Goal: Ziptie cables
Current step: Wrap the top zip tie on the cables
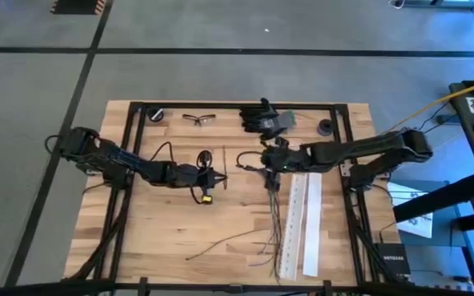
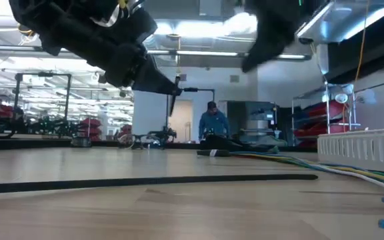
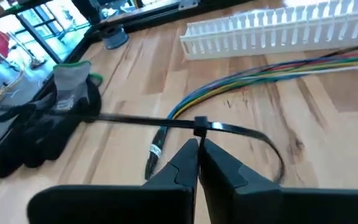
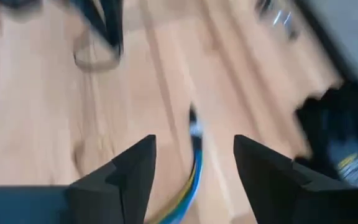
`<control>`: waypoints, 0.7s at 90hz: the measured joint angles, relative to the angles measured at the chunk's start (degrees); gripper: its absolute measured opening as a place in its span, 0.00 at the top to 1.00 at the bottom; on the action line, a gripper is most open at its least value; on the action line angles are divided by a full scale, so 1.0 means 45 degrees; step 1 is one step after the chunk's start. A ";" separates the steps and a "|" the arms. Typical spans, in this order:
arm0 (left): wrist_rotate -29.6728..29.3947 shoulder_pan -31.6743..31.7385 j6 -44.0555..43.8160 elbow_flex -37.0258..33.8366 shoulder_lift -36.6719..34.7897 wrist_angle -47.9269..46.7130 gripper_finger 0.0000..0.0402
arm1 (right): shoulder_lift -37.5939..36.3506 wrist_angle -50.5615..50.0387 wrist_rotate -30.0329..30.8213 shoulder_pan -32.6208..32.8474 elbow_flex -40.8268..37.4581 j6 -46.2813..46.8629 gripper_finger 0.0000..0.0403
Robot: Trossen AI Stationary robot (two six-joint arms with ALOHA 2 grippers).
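left end effector [image 3: 197, 144] clamped on zip tie [image 3: 229, 128] | right end effector [image 4: 194, 155] apart above cables [image 4: 194, 171] | strips [image 1: 300, 222]: 2

The cables [image 3: 272, 68], thin wires of yellow, green, blue and dark colours, lay flat on the counter [image 1: 171, 222], gathered at one end and fanning out loosely toward the near edge

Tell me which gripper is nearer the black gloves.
Right. The right gripper hovers just in front of the black gloves, open over the cables. The left gripper sits farther toward the table's middle, shut on a zip tie.
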 joint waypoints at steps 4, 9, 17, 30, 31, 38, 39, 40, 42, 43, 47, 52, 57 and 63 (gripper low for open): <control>-0.0121 0.0003 -0.0151 0.0000 -0.0047 0.0001 1.00 | 0.0338 0.1173 -0.0090 -0.0166 -0.0626 -0.0003 0.50; -0.0230 0.0046 -0.0226 0.0000 -0.0050 -0.0005 1.00 | 0.0843 0.2434 -0.0336 -0.0455 -0.1392 -0.0002 0.51; -0.0272 0.0154 -0.0399 0.0000 -0.0049 -0.0086 1.00 | 0.1720 0.4368 -0.0771 -0.1064 -0.2094 0.0024 0.54; -0.0296 0.0175 -0.0693 0.0000 -0.0049 -0.0545 1.00 | 0.3177 0.5915 -0.1282 -0.1885 -0.2258 -0.0030 0.57; -0.0296 0.0175 -0.0703 0.0000 -0.0049 -0.0574 1.00 | 0.3284 0.6007 -0.1335 -0.1940 -0.2242 -0.0051 0.57; -0.0290 0.0170 -0.0779 0.0000 -0.0049 -0.0842 1.00 | 0.3881 0.6385 -0.2008 -0.2316 -0.2199 -0.0313 0.58; -0.0287 0.0170 -0.0803 0.0000 -0.0049 -0.0860 1.00 | 0.3981 0.6466 -0.2076 -0.2342 -0.2199 -0.0342 0.58; -0.0280 0.0170 -0.0813 0.0000 -0.0049 -0.0878 1.00 | 0.4074 0.6586 -0.2128 -0.2379 -0.2187 -0.0351 0.58; -0.0275 0.0170 -0.0830 0.0000 -0.0052 -0.0936 1.00 | 0.4224 0.6768 -0.2187 -0.2440 -0.2147 -0.0385 0.58; -0.0278 0.0171 -0.0842 0.0000 -0.0053 -0.0972 1.00 | 0.4285 0.6834 -0.2202 -0.2480 -0.2139 -0.0399 0.58; -0.0281 0.0175 -0.0866 -0.0005 -0.0049 -0.1056 1.00 | 0.4539 0.6885 -0.2213 -0.2607 -0.2163 -0.0498 0.59; -0.0281 0.0175 -0.0868 -0.0001 -0.0053 -0.0975 1.00 | 0.4892 0.7219 -0.2269 -0.2773 -0.2174 -0.0649 0.59; -0.0282 0.0175 -0.0867 0.0000 -0.0049 -0.0972 1.00 | 0.5087 0.7453 -0.2676 -0.2971 -0.2149 -0.0673 0.62; -0.0279 0.0175 -0.0848 -0.0003 -0.0049 -0.0943 1.00 | 0.5399 0.7680 -0.3335 -0.3148 -0.2122 -0.0708 0.69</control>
